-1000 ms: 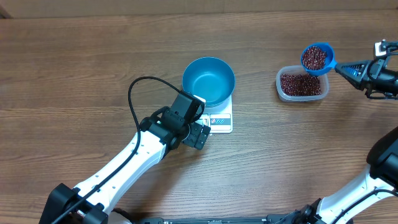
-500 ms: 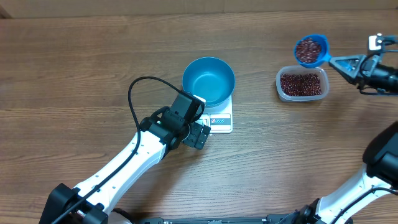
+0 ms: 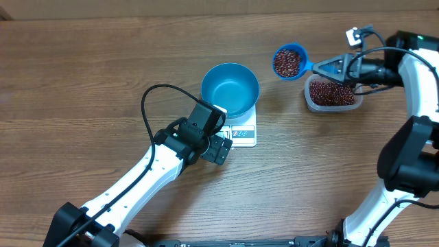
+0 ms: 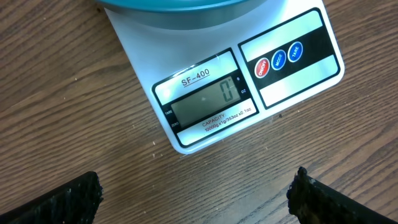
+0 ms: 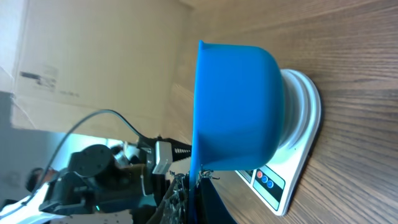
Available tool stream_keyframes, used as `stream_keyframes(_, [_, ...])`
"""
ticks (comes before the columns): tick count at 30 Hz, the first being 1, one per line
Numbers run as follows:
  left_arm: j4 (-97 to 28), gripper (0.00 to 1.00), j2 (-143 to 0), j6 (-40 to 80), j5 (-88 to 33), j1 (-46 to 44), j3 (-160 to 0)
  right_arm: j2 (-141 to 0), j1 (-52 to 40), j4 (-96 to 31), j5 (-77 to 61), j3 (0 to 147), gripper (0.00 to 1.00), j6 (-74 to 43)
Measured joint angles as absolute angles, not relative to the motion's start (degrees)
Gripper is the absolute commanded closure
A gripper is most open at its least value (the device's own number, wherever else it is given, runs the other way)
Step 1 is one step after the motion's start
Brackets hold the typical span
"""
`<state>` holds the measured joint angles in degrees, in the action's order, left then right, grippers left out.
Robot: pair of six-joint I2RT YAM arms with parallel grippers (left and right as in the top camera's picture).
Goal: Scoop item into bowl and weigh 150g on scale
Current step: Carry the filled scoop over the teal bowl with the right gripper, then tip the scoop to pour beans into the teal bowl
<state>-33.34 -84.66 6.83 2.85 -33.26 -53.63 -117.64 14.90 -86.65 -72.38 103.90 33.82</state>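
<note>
The empty blue bowl (image 3: pixel 230 88) stands on the white scale (image 3: pixel 245 134), whose display (image 4: pixel 205 102) reads zero. My right gripper (image 3: pixel 329 67) is shut on the handle of a small blue scoop (image 3: pixel 289 62). The scoop is full of red-brown beans and hangs level between the bowl and the tub. In the right wrist view the handle (image 5: pixel 196 196) runs edge-on from my fingers into a blue shape above the scale (image 5: pixel 295 165). I cannot tell scoop from bowl there. My left gripper (image 4: pixel 196 200) is open over bare table just in front of the scale, holding nothing.
A clear plastic tub (image 3: pixel 333 92) holding more beans sits right of the bowl, under my right gripper. The left arm (image 3: pixel 158 165) lies diagonally across the lower left with a black cable loop (image 3: pixel 147 103). The right arm (image 3: pixel 418 103) runs down the right edge.
My right gripper has carried the filled scoop leftward, from above the tub's far right corner to the gap between tub and bowl. The left arm has not moved.
</note>
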Motion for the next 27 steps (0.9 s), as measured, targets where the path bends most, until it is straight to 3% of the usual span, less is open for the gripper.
stream_keyframes(12, [-33.34, 0.00, -84.66, 6.83, 2.85, -33.26, -53.63, -117.64, 3.42, -85.52, -59.86, 117.97, 0.96, 24.60])
stream_keyframes(27, [-33.34, 0.00, -84.66, 6.83, 2.85, -33.26, -53.63, -117.67, -7.53, -78.59, -41.17, 117.99, 0.96, 19.99])
